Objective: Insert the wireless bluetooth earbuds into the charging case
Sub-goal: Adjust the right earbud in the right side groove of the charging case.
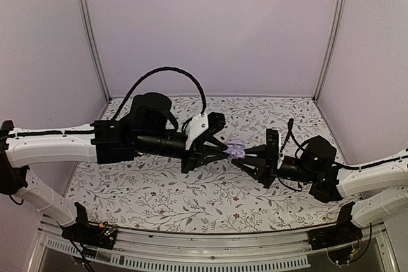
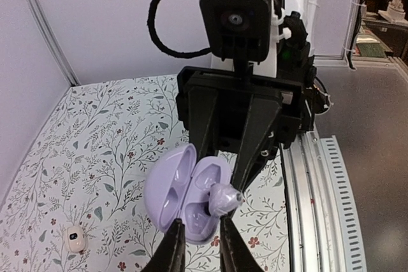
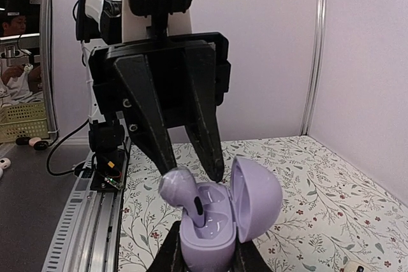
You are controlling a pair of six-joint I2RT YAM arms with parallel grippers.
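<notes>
The purple charging case (image 1: 236, 151) is held open in mid-air between my two grippers. My right gripper (image 3: 207, 250) is shut on the case's base (image 3: 210, 237), and the lid (image 3: 258, 199) stands open toward the back. A purple earbud (image 3: 178, 189) stands with its stem in the near slot and its head sticking out; it also shows in the left wrist view (image 2: 225, 199). The other slot (image 2: 210, 173) is empty. My left gripper (image 2: 199, 226) faces the case with its fingers a little apart. One fingertip (image 2: 227, 224) is right by the earbud's head, and the earbud is not between the fingers.
A small white rounded case (image 2: 75, 240) lies on the floral table cover (image 1: 159, 189), left of the grippers in the left wrist view. White walls close the back and sides. The metal rail (image 2: 312, 183) runs along the near edge.
</notes>
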